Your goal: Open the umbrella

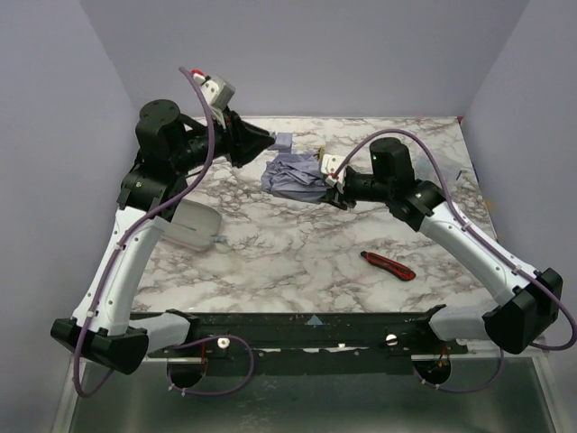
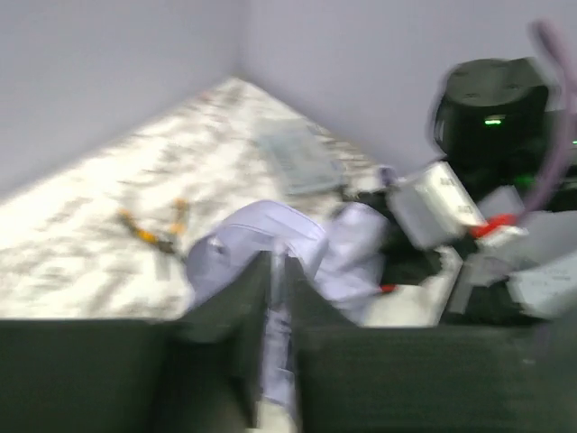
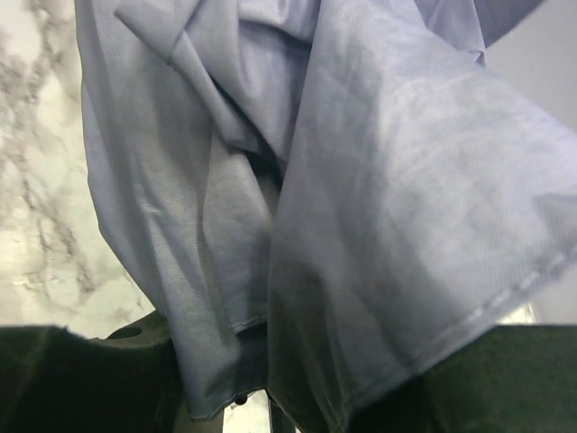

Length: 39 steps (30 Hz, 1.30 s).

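Observation:
The umbrella (image 1: 293, 176) is a crumpled pale lavender bundle held by my right gripper alone, above the marble table near its back. My left gripper (image 1: 263, 142) is slightly open near its left end, where a lavender piece (image 1: 283, 142) sticks out by the fingertips. In the blurred left wrist view the lavender fabric beyond shows between the slightly open jaws. My right gripper (image 1: 330, 185) is shut on the umbrella's right end. In the right wrist view the fabric (image 3: 343, 180) fills the frame and hides the jaw gap. Shaft and handle are hidden.
A white capsule case (image 1: 194, 225) lies on the table (image 1: 297, 262) under my left arm. A red-and-black utility knife (image 1: 388, 265) lies at the front right. Grey walls enclose the back and both sides.

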### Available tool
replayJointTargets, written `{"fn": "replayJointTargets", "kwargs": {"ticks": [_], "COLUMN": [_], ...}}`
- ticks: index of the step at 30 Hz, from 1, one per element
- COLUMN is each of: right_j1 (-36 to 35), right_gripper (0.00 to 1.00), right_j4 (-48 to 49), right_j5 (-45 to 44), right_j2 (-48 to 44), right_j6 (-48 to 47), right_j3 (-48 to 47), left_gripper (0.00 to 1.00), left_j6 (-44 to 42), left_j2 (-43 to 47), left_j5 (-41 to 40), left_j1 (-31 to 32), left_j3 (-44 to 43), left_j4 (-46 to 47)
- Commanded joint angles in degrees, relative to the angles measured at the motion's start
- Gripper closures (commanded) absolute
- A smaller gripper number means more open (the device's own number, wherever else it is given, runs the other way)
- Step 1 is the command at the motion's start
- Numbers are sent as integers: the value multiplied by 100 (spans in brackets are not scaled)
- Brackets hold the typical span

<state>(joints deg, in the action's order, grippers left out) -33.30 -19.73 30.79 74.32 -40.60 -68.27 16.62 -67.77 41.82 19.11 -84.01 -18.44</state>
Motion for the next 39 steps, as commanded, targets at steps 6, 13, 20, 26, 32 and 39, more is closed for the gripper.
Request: {"fn": "replayJointTargets", "kwargs": {"ticks": [6, 13, 20, 26, 32, 39], "right_j1": [77, 622, 746, 746, 728, 547], "right_gripper": [100, 100, 100, 100, 100, 100], "right_j4": [99, 276, -519, -1696, -2534, -3128], "right_j5": [868, 1481, 2181, 2689, 3074, 3285], "right_j2": [291, 1042, 1640, 2110, 2431, 2665], "right_j6": [1399, 3309, 3655, 3278, 3068, 2730], "right_j3": [-955, -1857, -2413, -2865, -3214, -3577], "left_gripper": [7, 1, 1, 2, 1, 1], "left_j6": [-352, -1304, -5655, -8820, -10518, -10637], "left_j2": [-500, -53, 548, 499, 187, -424], "left_j5": [-754, 844, 20, -1528, -2876, -2983], "left_j1": [-941, -1709, -560, 871, 1817, 2021], "left_j3": [-467, -72, 183, 236, 513, 205], "left_j4": [-428, 75, -1089, -1871, -1812, -2480]}}
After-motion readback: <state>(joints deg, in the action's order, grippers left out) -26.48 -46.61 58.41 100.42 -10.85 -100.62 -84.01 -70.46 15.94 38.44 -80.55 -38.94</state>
